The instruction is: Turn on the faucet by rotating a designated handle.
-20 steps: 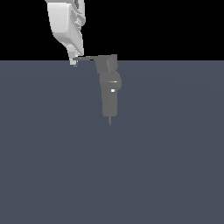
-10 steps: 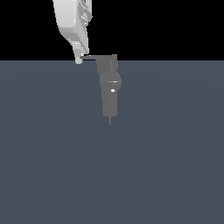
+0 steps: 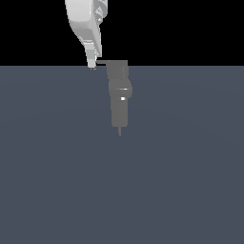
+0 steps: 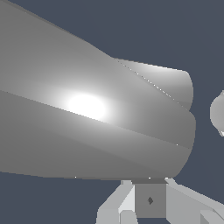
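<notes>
Over the last second the gripper [image 3: 93, 64], its finger gap impossible to judge, had pushed rightward in the exterior view against the handle [image 3: 101, 63], foreshortening it toward the faucet [image 3: 119, 95], so rotation seemed under way.

faucet [image 3: 119, 97] matte grey w/ small specular spot; gripper [image 3: 92, 63] above handle [image 3: 101, 63]: smooth glossy white, plastic-looking.

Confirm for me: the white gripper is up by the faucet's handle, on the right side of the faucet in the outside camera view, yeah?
Not quite. In the exterior view the gripper is by the handle, but on the exterior view's left of the faucet, not the right.
</notes>
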Motion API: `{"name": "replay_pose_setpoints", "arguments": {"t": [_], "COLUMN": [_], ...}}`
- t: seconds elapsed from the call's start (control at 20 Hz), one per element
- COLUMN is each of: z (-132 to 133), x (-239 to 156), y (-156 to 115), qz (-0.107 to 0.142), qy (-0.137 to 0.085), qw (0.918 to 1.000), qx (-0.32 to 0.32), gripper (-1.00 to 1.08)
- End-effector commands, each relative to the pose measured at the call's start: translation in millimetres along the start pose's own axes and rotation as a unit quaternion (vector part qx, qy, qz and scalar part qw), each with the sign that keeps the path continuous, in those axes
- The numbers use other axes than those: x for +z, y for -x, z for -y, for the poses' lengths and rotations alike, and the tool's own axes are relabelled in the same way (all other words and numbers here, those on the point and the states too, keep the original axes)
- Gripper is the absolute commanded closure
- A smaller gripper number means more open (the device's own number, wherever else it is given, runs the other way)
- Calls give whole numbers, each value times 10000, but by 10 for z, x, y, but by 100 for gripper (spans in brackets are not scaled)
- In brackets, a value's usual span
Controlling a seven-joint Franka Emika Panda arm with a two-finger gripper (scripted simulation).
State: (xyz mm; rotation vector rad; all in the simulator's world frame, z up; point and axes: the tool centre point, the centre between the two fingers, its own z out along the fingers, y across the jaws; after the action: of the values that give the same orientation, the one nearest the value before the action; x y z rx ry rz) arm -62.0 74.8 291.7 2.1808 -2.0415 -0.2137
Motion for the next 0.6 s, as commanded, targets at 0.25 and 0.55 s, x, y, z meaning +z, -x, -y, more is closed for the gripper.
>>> {"name": "replay_pose_setpoints", "arguments": {"t": [0.25,0.55], "z": [-85,-102], "x": [-3,-21], "y": [-207,-634], "qz": [-11,-4], "qy": [2,-14], "qw": [10000,10000], "qx": [9,31], "gripper": [108,108]}}
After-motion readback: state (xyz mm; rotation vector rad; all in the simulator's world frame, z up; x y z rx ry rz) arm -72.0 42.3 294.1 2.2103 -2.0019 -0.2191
